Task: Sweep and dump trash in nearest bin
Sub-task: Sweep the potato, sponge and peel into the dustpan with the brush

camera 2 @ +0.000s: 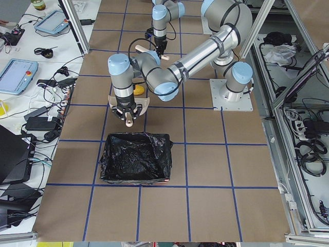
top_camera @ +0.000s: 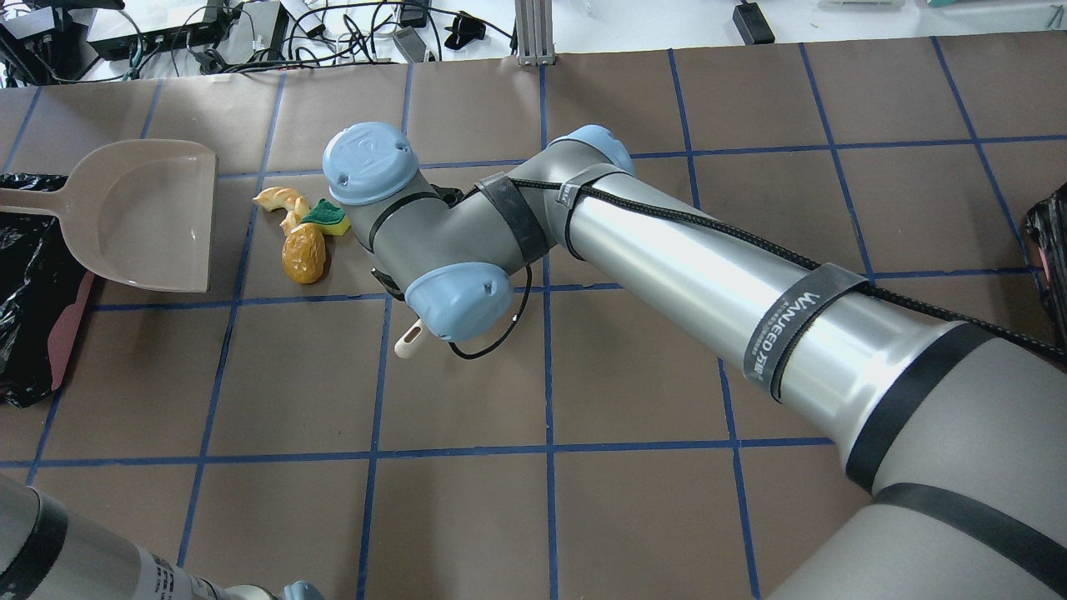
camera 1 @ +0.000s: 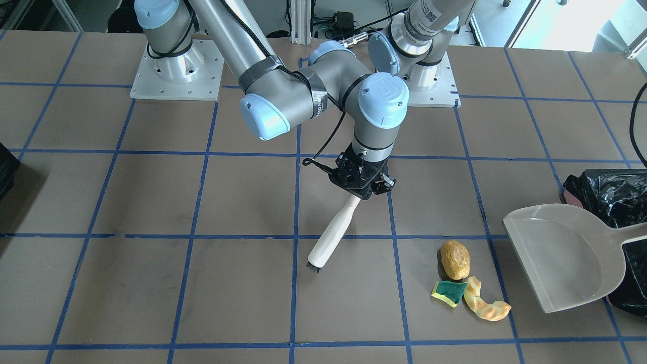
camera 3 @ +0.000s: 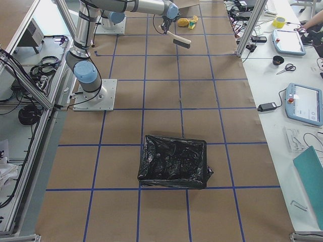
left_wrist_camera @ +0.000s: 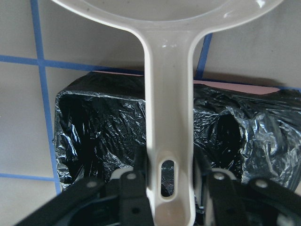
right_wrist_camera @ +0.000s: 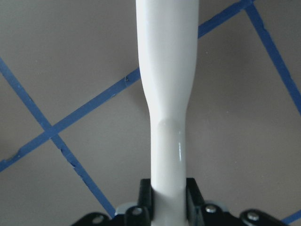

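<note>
Held: brush (camera 1: pixel 331 235) pinched by right gripper (right_wrist_camera: pixel 169 188) | dustpan (camera 1: pixel 551 253) pinched by left gripper (left_wrist_camera: pixel 169 176) | Risk: trash (camera 1: pixel 455 260) may be scattered past dustpan if swept askew.

Front and overhead views steeply down on one table (camera 1: pixel 151 202), end views along it, wrist cameras close.

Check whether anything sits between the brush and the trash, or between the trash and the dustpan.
Nothing visible does. Only bare table separates the brush from the trash, and the open edge of the dustpan faces the pile across a clear gap.
</note>
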{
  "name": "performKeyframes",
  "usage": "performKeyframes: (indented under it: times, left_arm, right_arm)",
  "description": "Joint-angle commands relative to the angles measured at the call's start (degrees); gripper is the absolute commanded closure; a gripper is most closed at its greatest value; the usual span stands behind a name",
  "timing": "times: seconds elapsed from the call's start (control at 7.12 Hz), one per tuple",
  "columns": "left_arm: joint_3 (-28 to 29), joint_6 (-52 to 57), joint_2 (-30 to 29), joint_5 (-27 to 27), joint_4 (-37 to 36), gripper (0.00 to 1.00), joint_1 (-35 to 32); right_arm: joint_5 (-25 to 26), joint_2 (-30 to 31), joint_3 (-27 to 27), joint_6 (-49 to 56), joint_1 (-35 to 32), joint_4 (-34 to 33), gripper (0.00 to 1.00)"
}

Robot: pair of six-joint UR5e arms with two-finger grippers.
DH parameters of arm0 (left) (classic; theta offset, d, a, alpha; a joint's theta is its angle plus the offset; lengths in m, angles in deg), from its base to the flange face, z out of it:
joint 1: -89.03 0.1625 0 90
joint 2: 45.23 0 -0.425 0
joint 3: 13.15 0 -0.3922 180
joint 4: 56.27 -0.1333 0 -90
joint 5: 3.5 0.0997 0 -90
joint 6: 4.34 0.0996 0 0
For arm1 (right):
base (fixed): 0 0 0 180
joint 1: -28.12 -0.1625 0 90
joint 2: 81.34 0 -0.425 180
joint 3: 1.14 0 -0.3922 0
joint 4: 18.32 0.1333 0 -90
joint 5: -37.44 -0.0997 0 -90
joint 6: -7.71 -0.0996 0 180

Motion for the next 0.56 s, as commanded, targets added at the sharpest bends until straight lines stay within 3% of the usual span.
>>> performKeyframes:
  times: [0.0,0.42]
  left_arm:
    - [0.75,4.34,-3.93,3.85,0.09,0.92,0.26]
    - [2.49,1.81,-7.44,3.79,-0.62,0.92,0.17]
  right_arm:
    - [-1.11,-3.7,-4.69,-2.55,-2.04,0.15,1.0]
    - [-1.2,-4.51,-5.77,-2.39,-3.81,0.33,1.0]
